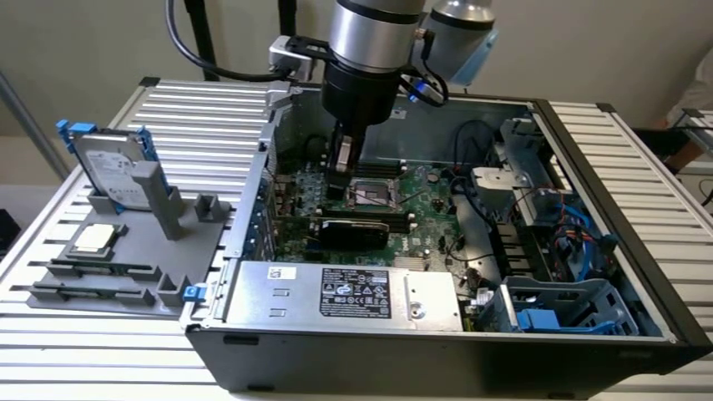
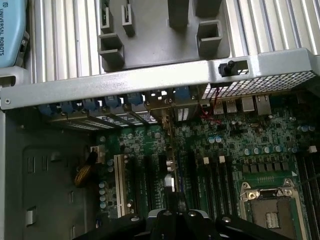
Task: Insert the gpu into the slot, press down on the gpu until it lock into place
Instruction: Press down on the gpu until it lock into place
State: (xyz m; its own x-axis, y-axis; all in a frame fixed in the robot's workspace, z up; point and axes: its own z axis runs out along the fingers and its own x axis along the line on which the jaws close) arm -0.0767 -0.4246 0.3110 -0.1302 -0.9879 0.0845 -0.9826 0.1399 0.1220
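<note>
The gpu, a thin black card, stands on edge on the green motherboard inside the open computer case. A bit of blue of the slot shows at its foot; the card hides the rest. My gripper hangs shut above the card, close to the CPU socket. In the wrist view the gpu appears edge-on, running from its metal bracket at the case wall towards my gripper. The closed fingers are lined up over that edge and hold nothing; I cannot tell whether they touch it.
A silver labelled power-supply box fills the case's front. Blue drive cages and cables lie on the exterior view's right. Outside, a grey fixture carries a hard drive and a CPU chip. Black memory slots flank the CPU socket.
</note>
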